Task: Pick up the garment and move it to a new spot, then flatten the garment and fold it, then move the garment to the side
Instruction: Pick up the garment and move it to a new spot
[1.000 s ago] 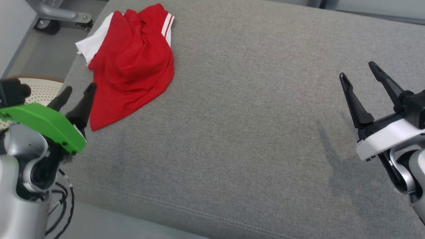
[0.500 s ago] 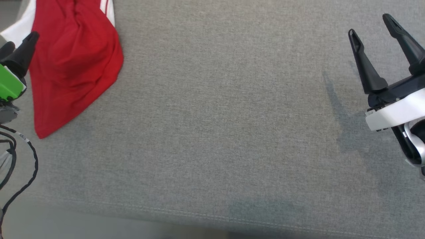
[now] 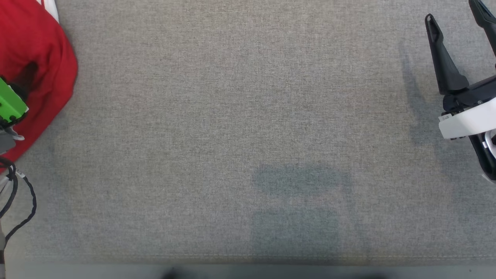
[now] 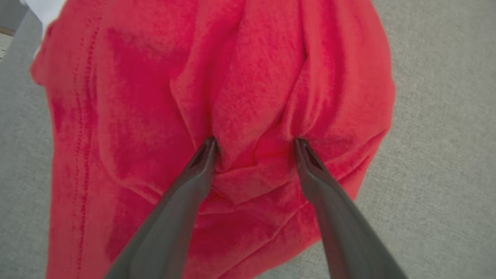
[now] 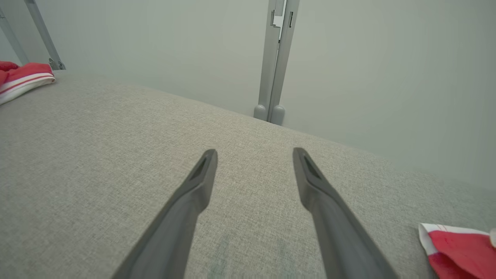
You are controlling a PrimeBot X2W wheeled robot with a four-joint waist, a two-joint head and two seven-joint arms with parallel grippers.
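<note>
The garment (image 3: pixel 35 58) is a crumpled red shirt with white trim, lying at the far left of the grey cushion (image 3: pixel 248 135). Seen from the left wrist, the garment (image 4: pixel 155 97) spreads wide under my left gripper (image 4: pixel 255 143). Its jaws are open, both fingertips (image 4: pixel 209 145) press into the cloth, and a raised fold sits between them. In the head view only that arm's green cover (image 3: pixel 9 104) shows over the red cloth. My right gripper (image 3: pixel 452 11) hovers open and empty far to the right, above bare cushion (image 5: pixel 97 155).
The cushion's front seam (image 3: pixel 248 256) runs along the bottom of the head view. Black cables (image 3: pixel 19 201) hang at the lower left. In the right wrist view, a grey post (image 5: pixel 277 58) stands against the wall behind, and another red and white cloth (image 5: pixel 457 248) lies at lower right.
The head camera has swung, so the whole picture has shifted and the garment now sits at its left edge. My left gripper has gone from beside the garment onto it. The right gripper stays open.
</note>
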